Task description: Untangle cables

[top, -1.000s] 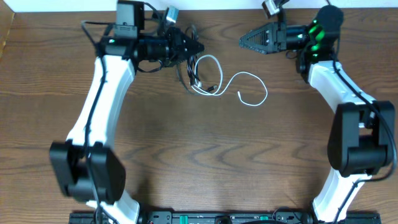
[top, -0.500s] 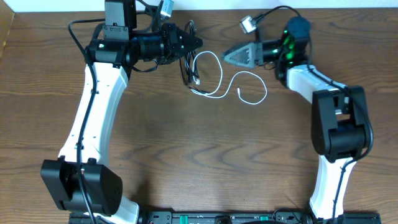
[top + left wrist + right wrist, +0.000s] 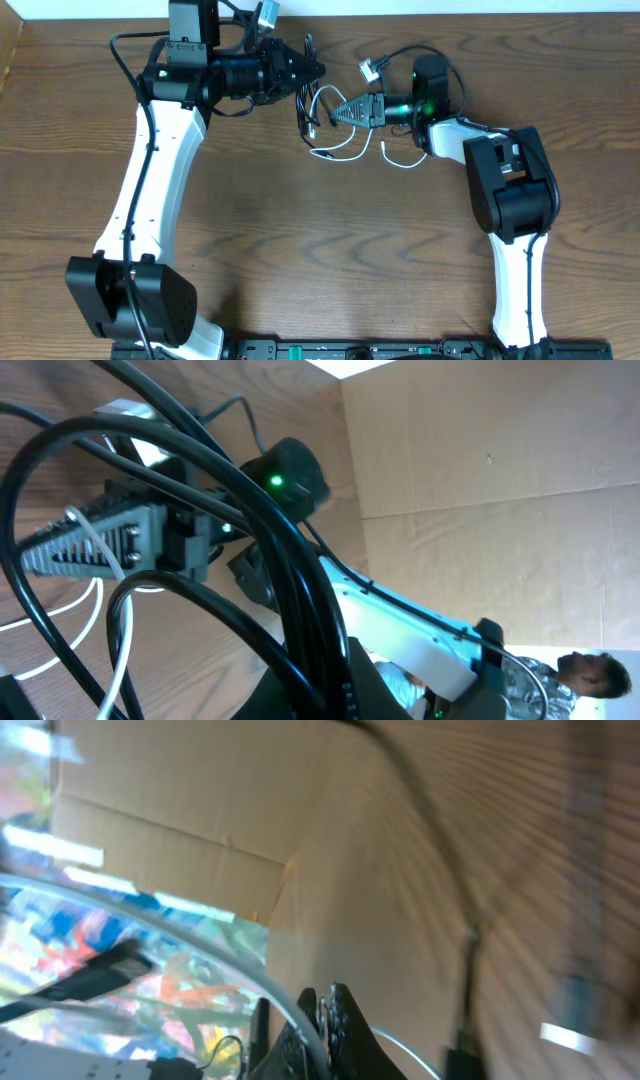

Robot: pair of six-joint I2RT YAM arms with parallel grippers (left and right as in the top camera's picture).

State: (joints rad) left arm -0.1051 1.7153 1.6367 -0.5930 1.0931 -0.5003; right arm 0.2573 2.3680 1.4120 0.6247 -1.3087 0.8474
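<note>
Overhead view: untangling is under way but not finished. The black cable [image 3: 301,112] hangs in loops from the left gripper [image 3: 312,71], raised off the table [image 3: 300,260]. The white cable [image 3: 343,154] mostly lies on the wood just below it. Its upper loop overlaps the black loops, so the two cords are not yet parted. That separation is what remains, along with laying each cord out apart.

Left jaws read as closed on the black cable, which runs close past the left wrist lens.

The right gripper [image 3: 336,112] points into the white loop, just beside the black strands. Its fingers [image 3: 345,1025] appear drawn together. A white strand arcs up to them, but the blurred right wrist view does not show whether it is pinched.
</note>
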